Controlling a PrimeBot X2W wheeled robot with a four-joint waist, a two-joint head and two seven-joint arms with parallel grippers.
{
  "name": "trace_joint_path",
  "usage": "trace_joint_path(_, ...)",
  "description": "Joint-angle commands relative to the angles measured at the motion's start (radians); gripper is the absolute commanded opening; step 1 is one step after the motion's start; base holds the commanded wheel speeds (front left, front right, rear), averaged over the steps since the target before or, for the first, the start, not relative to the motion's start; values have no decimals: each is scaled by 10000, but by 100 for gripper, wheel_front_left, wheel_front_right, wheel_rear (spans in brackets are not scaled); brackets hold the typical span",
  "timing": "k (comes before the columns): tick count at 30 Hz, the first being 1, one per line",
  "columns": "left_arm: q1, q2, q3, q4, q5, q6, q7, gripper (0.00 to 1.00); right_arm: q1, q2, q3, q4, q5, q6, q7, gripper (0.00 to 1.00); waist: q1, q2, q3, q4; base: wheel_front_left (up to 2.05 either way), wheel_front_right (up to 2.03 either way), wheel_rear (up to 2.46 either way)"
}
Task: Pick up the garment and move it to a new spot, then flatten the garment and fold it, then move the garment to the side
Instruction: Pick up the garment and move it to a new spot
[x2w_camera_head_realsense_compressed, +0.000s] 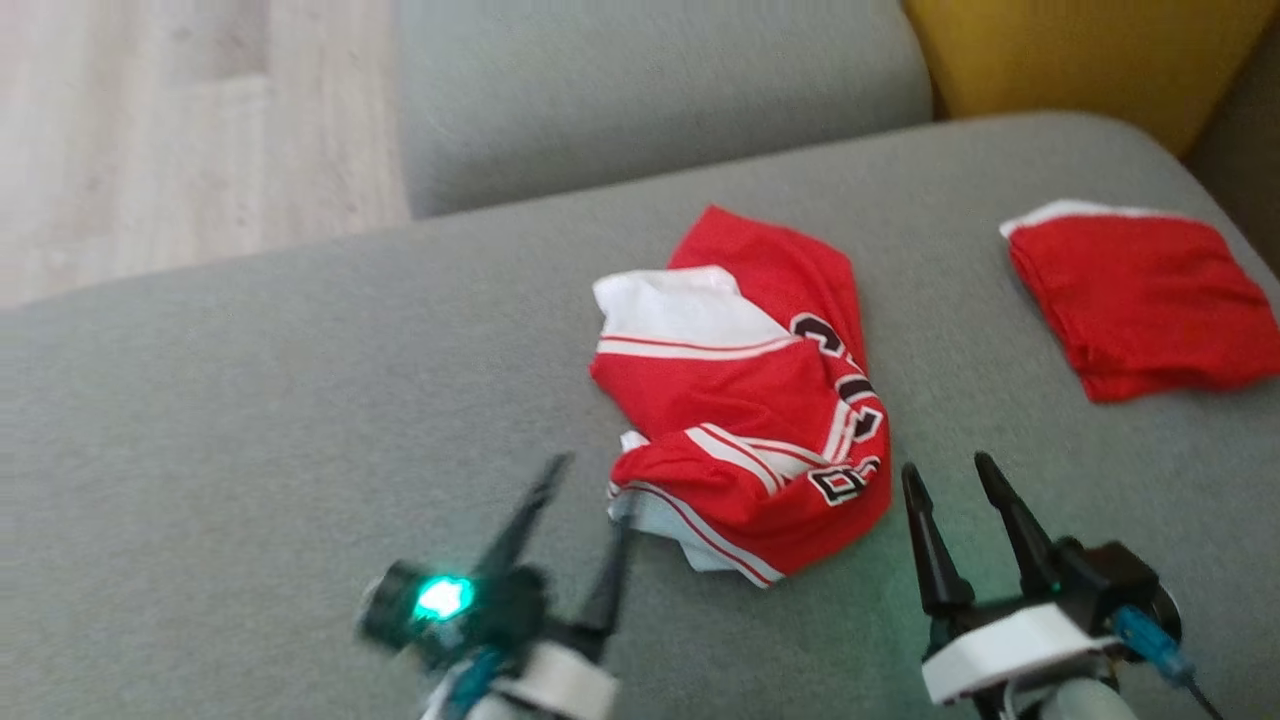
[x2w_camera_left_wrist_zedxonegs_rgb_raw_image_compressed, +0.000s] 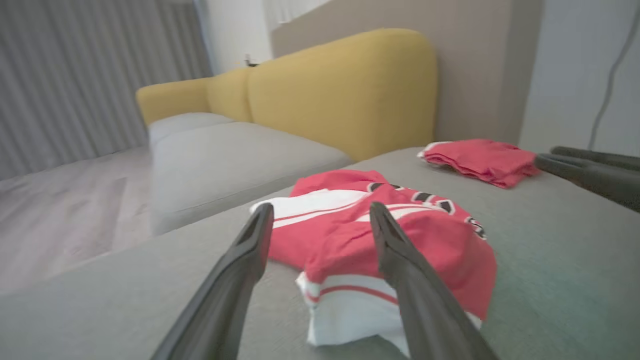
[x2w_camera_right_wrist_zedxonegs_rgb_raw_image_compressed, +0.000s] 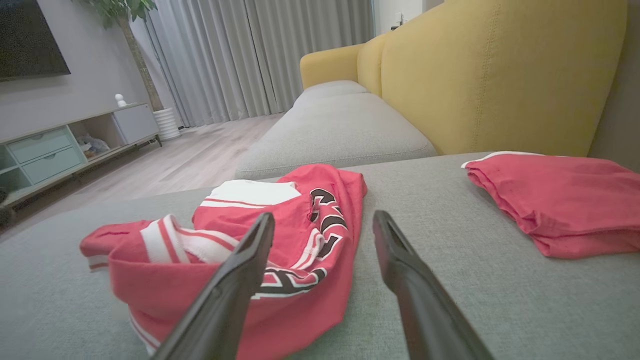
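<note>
Crumpled red-and-white mesh jersey (x2w_camera_head_realsense_compressed: 745, 400) at centre frame on grey fabric sofa cushion (x2w_camera_head_realsense_compressed: 250, 400); left gripper (x2w_camera_head_realsense_compressed: 590, 495) lower left and right gripper (x2w_camera_head_realsense_compressed: 947, 468) lower right, both spread wide, holding nothing

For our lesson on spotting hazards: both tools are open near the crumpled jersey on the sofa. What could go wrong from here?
1. The jersey lies bunched in layers; the left tool or right tool may pinch several folds together, so it won't flatten.
2. The folded red garment lies close by; spreading could disturb it.
</note>
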Motion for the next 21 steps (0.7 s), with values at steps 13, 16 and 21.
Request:
trace_joint_path(13, 3619, 205, 3364, -3286, -196, 1292, -94, 100, 762, -19, -5, -400, -203, -7, -36, 100, 0, -1, -1198, 989, 0, 0, 0)
trace_joint_path(16, 3923, 103, 3560, -3409, -99, 1159, -94, 100, 919, -19, 13, -415, -212, -7, -36, 100, 0, -1, -1258, 1073, 0, 0, 0)
trace_joint_path(21, 4006, 20, 3661, -3419, 124, 948, -95, 100, 1018, -19, 153, -371, -154, -7, -36, 100, 0, -1, -1287, 1137, 0, 0, 0)
